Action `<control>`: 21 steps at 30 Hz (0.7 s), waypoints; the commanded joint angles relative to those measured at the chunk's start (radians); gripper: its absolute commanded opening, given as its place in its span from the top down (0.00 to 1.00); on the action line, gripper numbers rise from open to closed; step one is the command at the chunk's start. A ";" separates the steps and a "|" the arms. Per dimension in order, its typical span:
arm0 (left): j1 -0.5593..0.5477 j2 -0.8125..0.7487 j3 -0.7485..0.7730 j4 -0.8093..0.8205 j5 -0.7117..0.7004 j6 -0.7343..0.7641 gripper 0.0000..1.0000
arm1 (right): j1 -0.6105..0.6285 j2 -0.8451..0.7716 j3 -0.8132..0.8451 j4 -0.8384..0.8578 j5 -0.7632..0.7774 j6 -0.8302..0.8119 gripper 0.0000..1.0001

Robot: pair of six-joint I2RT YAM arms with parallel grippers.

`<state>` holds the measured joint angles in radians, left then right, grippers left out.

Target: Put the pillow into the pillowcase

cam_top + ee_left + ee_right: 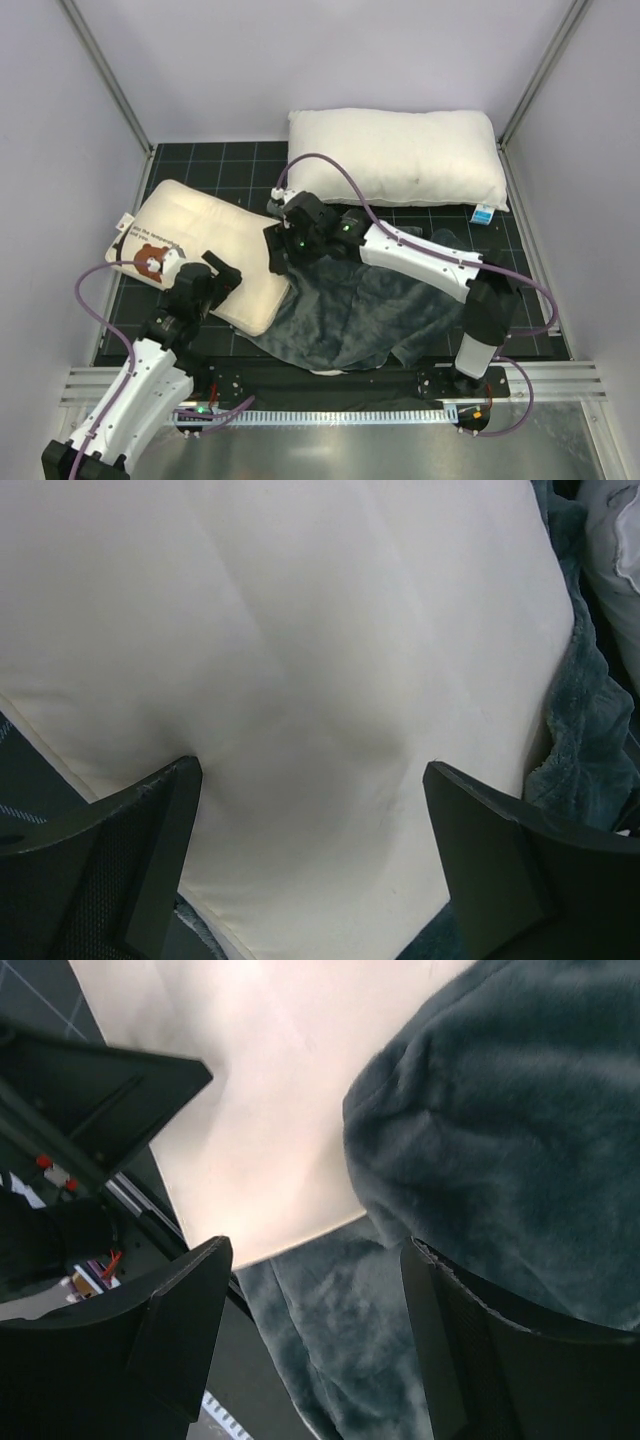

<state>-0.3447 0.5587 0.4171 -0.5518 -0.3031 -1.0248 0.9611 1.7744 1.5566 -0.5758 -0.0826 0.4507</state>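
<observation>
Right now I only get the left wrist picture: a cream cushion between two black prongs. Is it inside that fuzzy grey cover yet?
Observer: No. From above, the pillow lies mostly bare, left of the pillowcase; only its right edge meets the fabric.
Operator: Any picture on it?
Observer: A brown bear face at its far-left end.
Operator: And the other claw?
Observer: The right claw hangs open above that meeting edge.

Left arm (140, 385) and right arm (420, 255), both mounted on the black base plate (330, 378): white link shells, black joints, flat black fingers (500, 870). A purple cable (330, 165) loops from the plate along each arm.
</observation>
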 commanded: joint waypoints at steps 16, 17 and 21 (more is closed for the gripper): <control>0.000 0.067 0.020 0.127 0.031 -0.018 0.12 | 0.068 0.278 0.207 -0.185 0.368 0.013 0.80; 0.000 0.076 0.026 0.144 0.042 -0.020 0.12 | 0.071 0.272 0.198 -0.187 0.362 0.014 0.88; -0.002 0.136 0.063 0.233 0.039 -0.021 0.15 | 0.096 0.179 0.117 -0.176 0.307 0.022 0.96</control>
<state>-0.3447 0.6586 0.4259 -0.4549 -0.3035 -1.0393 1.0424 2.0605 1.6985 -0.7475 0.2367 0.4664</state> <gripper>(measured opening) 0.862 0.073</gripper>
